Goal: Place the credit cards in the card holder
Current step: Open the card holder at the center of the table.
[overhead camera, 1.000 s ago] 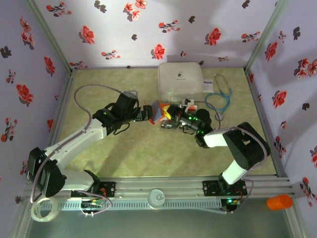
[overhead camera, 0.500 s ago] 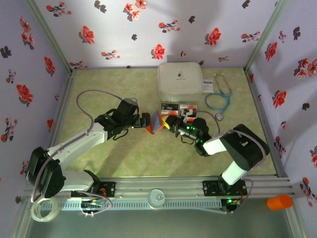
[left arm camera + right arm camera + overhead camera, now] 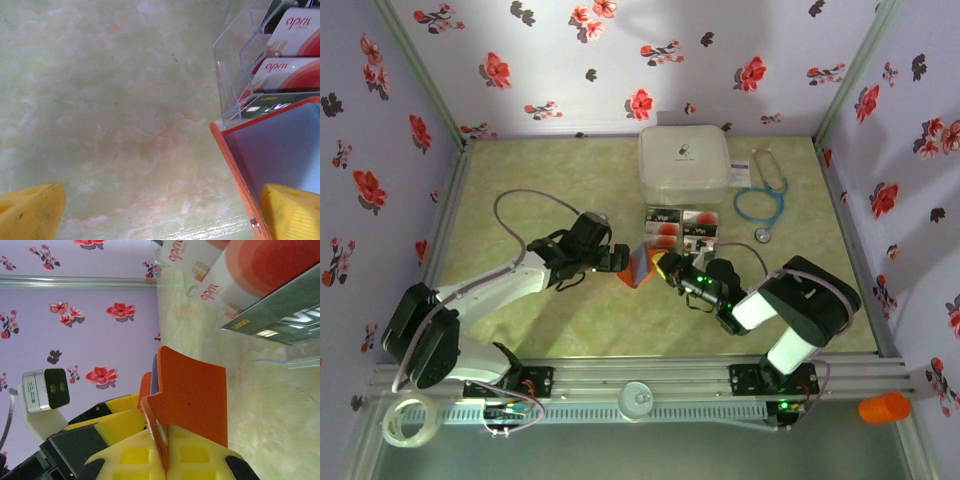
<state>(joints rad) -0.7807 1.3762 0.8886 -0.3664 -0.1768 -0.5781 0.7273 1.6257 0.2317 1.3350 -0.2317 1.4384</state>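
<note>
Card holder sits clamped in the right claw; left claw gapes wide beside it.

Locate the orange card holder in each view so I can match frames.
Top external: card holder at table centre, just near-left of the credit cards.
Left wrist: card holder at lower right, grey-blue inside facing the camera, credit cards above it.
Right wrist: card holder at bottom centre, pinched in the right gripper.
Shared landmark: the red-patched credit cards.
</note>
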